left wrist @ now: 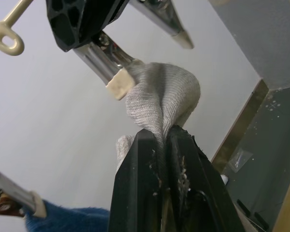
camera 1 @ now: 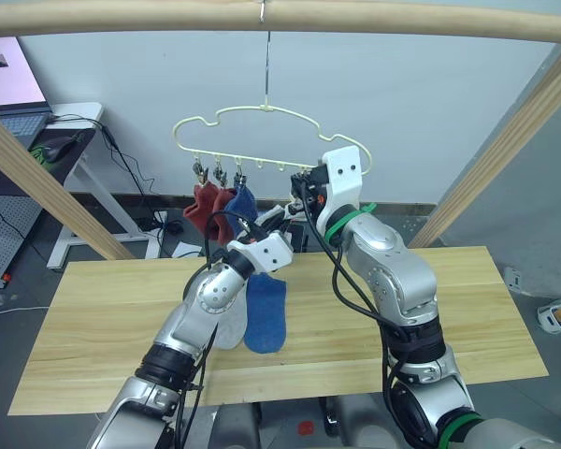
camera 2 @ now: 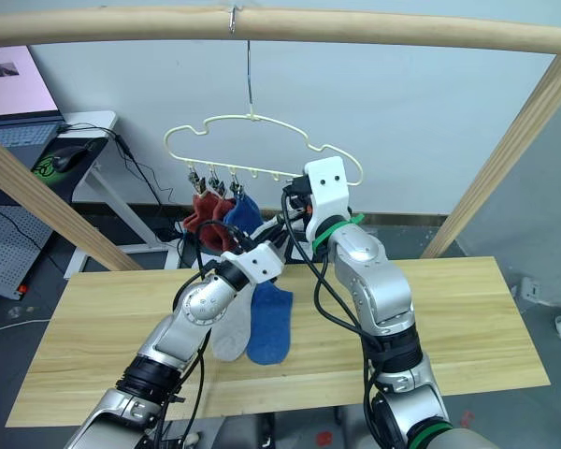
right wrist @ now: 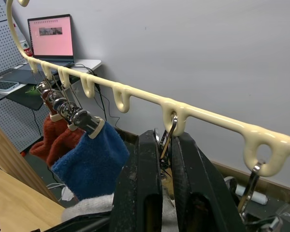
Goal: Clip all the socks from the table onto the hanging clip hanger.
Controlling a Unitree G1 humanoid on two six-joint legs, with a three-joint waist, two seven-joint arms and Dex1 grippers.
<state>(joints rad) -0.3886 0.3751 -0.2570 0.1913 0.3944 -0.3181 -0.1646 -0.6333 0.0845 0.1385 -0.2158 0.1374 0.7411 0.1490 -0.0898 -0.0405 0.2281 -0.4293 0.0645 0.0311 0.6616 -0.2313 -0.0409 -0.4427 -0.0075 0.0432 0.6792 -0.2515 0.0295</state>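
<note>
Your left fingers (left wrist: pixel 162 145) grip the grey sock (left wrist: pixel 164 96) up at the hanger (camera 1: pixel 262 112), so your right fingers (right wrist: pixel 165 145), squeezing a clip (right wrist: pixel 168 133), can open it.

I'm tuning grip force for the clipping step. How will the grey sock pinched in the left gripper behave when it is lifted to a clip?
The grey sock is probably floppy: it bunches and folds above the left gripper. It likely weighs little, since a narrow pinch holds it. Its knit looks rough, so slipping seems unlikely, though the clip hanger may swing when pushed.
</note>
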